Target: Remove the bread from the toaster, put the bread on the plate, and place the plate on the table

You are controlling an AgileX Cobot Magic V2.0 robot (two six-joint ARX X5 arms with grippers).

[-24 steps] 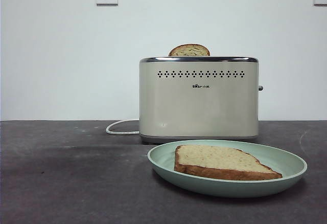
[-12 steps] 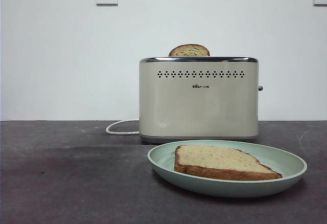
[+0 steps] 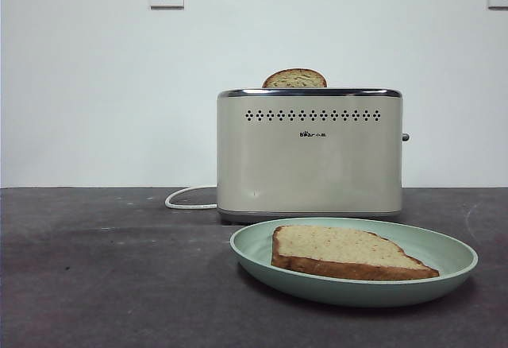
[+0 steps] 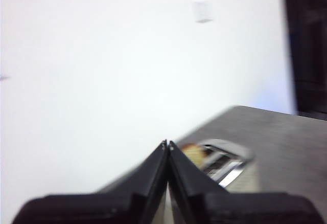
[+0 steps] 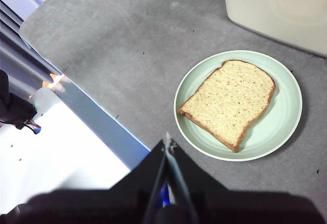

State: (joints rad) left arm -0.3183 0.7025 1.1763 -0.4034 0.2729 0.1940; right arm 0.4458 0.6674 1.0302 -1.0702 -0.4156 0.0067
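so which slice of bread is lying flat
The bread on the plate; the other slice stands upright in the toaster.

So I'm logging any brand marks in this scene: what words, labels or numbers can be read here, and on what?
Small dark logo on the toaster, under its row of dots: too small to read for certain in the front view.
The same logo in the right wrist view: only partly legible, looks like "Bear" with further characters, not sure.
The plate and the bread: no text.
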